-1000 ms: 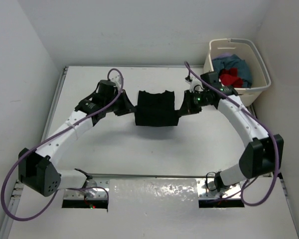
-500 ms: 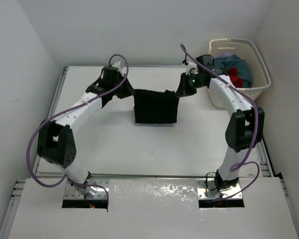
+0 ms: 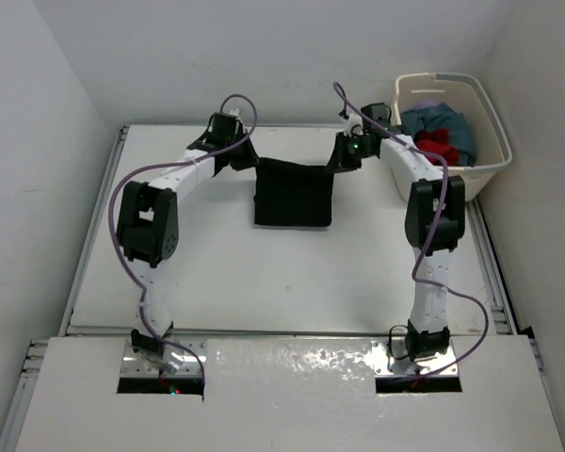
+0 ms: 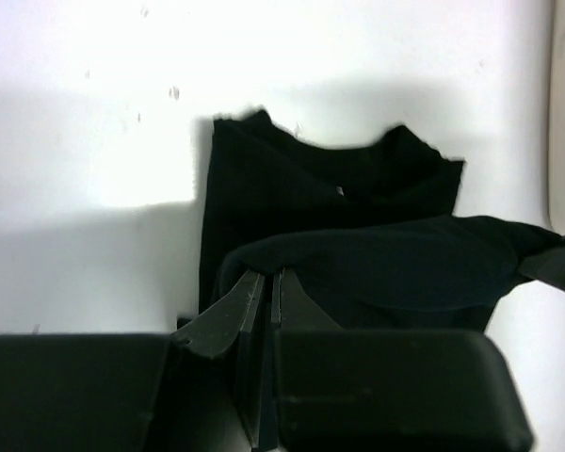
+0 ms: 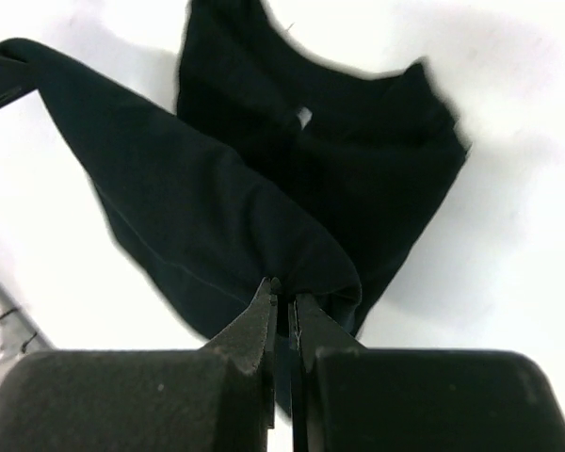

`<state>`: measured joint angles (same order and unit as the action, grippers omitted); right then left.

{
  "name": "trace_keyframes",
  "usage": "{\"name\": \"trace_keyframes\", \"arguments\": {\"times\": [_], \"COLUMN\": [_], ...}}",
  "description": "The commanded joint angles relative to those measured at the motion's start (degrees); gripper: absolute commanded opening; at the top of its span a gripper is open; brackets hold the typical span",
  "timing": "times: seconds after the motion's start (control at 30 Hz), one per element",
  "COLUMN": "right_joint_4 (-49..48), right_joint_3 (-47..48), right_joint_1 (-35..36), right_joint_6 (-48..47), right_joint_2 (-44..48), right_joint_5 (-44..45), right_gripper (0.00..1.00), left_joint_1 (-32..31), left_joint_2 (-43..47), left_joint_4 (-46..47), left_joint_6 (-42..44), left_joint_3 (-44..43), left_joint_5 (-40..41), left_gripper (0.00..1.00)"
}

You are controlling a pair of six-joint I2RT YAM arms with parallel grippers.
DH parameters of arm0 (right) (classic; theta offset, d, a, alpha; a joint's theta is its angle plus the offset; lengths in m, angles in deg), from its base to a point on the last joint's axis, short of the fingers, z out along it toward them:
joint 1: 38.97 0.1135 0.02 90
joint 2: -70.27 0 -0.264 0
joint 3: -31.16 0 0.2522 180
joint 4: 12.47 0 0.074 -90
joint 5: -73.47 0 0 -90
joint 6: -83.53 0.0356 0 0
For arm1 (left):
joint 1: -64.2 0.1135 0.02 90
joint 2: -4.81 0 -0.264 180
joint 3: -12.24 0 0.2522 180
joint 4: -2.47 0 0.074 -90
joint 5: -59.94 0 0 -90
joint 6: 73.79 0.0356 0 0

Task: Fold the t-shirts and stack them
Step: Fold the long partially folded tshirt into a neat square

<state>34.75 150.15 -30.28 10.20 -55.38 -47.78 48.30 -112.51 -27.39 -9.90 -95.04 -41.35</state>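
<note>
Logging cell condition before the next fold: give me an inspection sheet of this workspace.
Surface: white table, few small specks.
Job's things: black cloth t-shirt, one edge lifted, rest flat on table; teal-blue cloth and red cloth in cream plastic laundry basket.
Clutter: nothing seen.
End effectors: left end effector and right end effector shut on black t-shirt.
Cables: purple cables hang in loops.
Surroundings: basket far right; white walls.

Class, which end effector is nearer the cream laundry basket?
Right. The right end effector grips a corner of the black shirt, close beside the basket; the left end effector grips the opposite corner, across the shirt, farther off.
</note>
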Motion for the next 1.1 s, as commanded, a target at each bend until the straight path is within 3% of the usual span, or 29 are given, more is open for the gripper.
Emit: {"name": "trace_keyframes", "arguments": {"times": [0.0, 0.13, 0.2, 0.27, 0.37, 0.43, 0.47, 0.53, 0.57, 0.6, 0.63, 0.67, 0.7, 0.9, 1.07], "right_joint_4": [-5.51, -8.75, -10.67, -11.91, -14.38, -14.73, -14.82, -15.78, -15.96, -15.96, -15.79, -15.53, -15.61, -17.45, -22.01], "right_joint_3": [6.12, 7.71, 7.80, 7.80, 8.85, 11.56, 12.27, 13.15, 13.25, 13.16, 12.64, 12.02, 10.97, -2.29, -5.03], "right_joint_1": [-0.51, -0.69, -0.78, -0.78, -0.78, -0.78, -0.78, -0.78, -0.78, -0.78, -0.78, -0.78, -0.69, 1.24, 4.14], "right_joint_6": [1.09, 4.16, 4.86, 5.74, 7.06, 7.41, 7.42, 7.77, 7.77, 7.51, 7.24, 6.98, 7.06, 5.84, 9.69], "right_joint_2": [-4.07, -8.21, -9.79, -10.58, -11.90, -12.87, -12.96, -11.82, -11.03, -9.11, -7.96, -6.73, -5.41, 4.79, 4.45], "right_joint_5": [1.71, 4.78, 5.32, 5.75, 8.56, 8.57, 8.13, 6.21, 5.67, 5.15, 4.36, 3.91, 3.30, -1.71, -3.38], "right_gripper": [0.00, 0.00, 0.08, 0.09, 0.32, 0.61, 0.63, 0.70, 0.72, 0.74, 0.99, 0.99, 0.99, 0.99, 0.99], "left_joint_1": [1.22, 1.49, 1.84, 2.36, 2.37, 2.37, 2.37, 2.37, 2.37, 2.45, 2.45, 2.45, 2.37, 0.88, -1.33], "left_joint_2": [-4.75, -10.81, -12.14, -13.98, -16.71, -18.81, -19.26, -19.36, -19.00, -17.70, -16.99, -15.24, -14.26, -6.27, -8.35], "left_joint_4": [1.61, 1.07, 1.07, 1.68, 2.47, 1.78, 0.90, 0.37, 0.37, 0.10, -0.16, -1.03, -1.39, 0.63, 1.51], "left_joint_6": [0.97, 0.53, 0.53, -0.08, -0.52, -0.70, -0.61, -0.35, -0.26, -0.26, 0.09, 0.09, 0.09, 0.27, -0.52], "left_joint_3": [-7.63, -13.44, -14.93, -15.99, -18.89, -22.40, -23.46, -25.57, -25.66, -25.84, -25.84, -25.58, -25.14, -16.97, -16.17], "left_joint_5": [-1.27, -1.81, -1.89, -2.16, -4.26, -5.41, -5.85, -6.73, -6.73, -6.12, -5.77, -5.41, -5.50, -5.23, -7.07], "left_gripper": [0.00, 0.00, 0.00, 0.00, 0.03, 0.23, 0.33, 0.44, 0.63, 0.72, 0.75, 0.91, 0.99, 1.00, 1.00]}}
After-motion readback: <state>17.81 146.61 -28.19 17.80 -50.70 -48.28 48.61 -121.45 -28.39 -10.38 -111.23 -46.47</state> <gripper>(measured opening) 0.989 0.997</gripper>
